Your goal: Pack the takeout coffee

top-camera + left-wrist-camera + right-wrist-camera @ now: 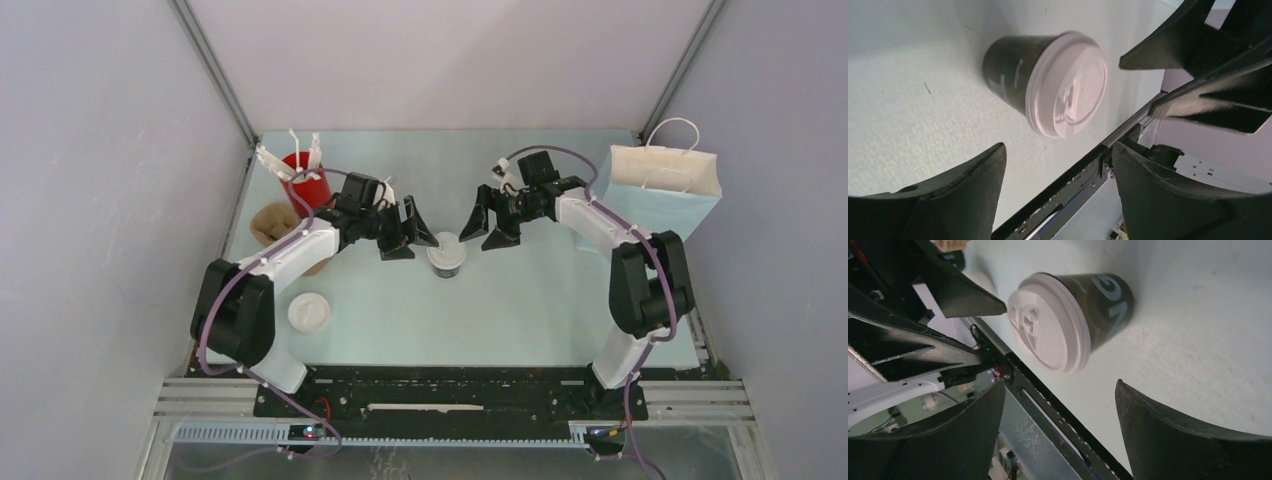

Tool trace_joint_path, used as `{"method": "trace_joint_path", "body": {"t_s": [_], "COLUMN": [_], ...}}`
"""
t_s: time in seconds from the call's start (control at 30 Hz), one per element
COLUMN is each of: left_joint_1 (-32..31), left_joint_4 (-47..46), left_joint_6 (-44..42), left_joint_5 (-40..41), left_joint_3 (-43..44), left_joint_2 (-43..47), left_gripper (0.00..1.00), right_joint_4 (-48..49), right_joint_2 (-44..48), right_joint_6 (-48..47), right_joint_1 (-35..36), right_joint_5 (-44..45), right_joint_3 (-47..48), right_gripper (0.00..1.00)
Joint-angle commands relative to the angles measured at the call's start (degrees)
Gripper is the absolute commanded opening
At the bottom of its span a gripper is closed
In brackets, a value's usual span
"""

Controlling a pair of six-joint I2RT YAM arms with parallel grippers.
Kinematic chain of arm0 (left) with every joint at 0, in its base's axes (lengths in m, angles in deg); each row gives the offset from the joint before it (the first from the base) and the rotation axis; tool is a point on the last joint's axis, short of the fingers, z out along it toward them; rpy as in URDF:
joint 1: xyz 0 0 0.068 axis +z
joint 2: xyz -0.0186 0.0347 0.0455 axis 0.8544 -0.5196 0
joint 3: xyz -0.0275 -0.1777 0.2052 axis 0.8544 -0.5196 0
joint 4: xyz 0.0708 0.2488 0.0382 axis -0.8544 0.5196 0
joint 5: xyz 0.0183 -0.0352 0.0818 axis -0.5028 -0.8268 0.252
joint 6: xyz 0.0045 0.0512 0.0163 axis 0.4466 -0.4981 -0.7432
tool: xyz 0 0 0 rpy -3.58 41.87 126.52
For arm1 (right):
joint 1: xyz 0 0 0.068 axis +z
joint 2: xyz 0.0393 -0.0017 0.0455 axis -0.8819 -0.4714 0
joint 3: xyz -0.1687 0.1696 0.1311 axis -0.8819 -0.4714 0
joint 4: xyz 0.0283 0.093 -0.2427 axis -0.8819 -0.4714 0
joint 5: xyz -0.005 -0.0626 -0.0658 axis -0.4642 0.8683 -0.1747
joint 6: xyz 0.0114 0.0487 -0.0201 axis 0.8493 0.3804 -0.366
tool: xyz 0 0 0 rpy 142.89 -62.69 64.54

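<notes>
The takeout coffee (446,252) is a small black cup with a round white lid, upright in the middle of the table. It shows in the left wrist view (1048,82) and the right wrist view (1068,315). My left gripper (415,236) is open and empty just left of the cup, apart from it. My right gripper (488,228) is open and empty just right of the cup, apart from it. The two grippers face each other across the cup. A white paper bag (660,190) with handles stands at the far right.
A red cup (305,180) with white cutlery stands at the back left. A brown pulp tray (280,228) lies beside it, partly under the left arm. A loose white lid lies near the left arm's base. The table's black front rail (450,385) runs along the near edge.
</notes>
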Motion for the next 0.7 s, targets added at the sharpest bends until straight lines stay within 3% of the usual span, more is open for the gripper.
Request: {"method": "trace_joint_path", "body": {"t_s": [0.0, 0.2, 0.3, 0.53, 0.67], "left_joint_1": [0.25, 1.5, 1.43, 0.98, 1.09], "left_joint_4": [-0.73, -1.53, -2.04, -4.63, -3.72], "left_joint_6": [-0.49, -0.4, -0.17, -0.34, -0.39], "left_joint_5": [1.25, 0.15, -1.53, -4.39, -2.52], "left_joint_3": [6.97, 7.9, 8.05, 7.41, 6.96], "left_joint_2": [-2.96, -6.7, -8.52, -10.16, -11.17], "left_gripper": [0.81, 0.66, 0.66, 0.77, 0.67], "right_joint_4": [9.27, 10.86, 12.05, 13.48, 13.77], "right_joint_2": [-3.3, -7.75, -9.28, -11.51, -13.19], "right_joint_6": [2.57, 1.85, 2.12, 2.69, 2.99], "right_joint_1": [-0.82, -2.06, -1.92, -1.05, -0.5], "right_joint_5": [-9.38, -11.5, -13.07, -14.41, -13.39], "right_joint_3": [0.58, 0.58, 0.59, 0.59, 0.58], "right_gripper": [0.86, 0.81, 0.77, 0.76, 0.74]}}
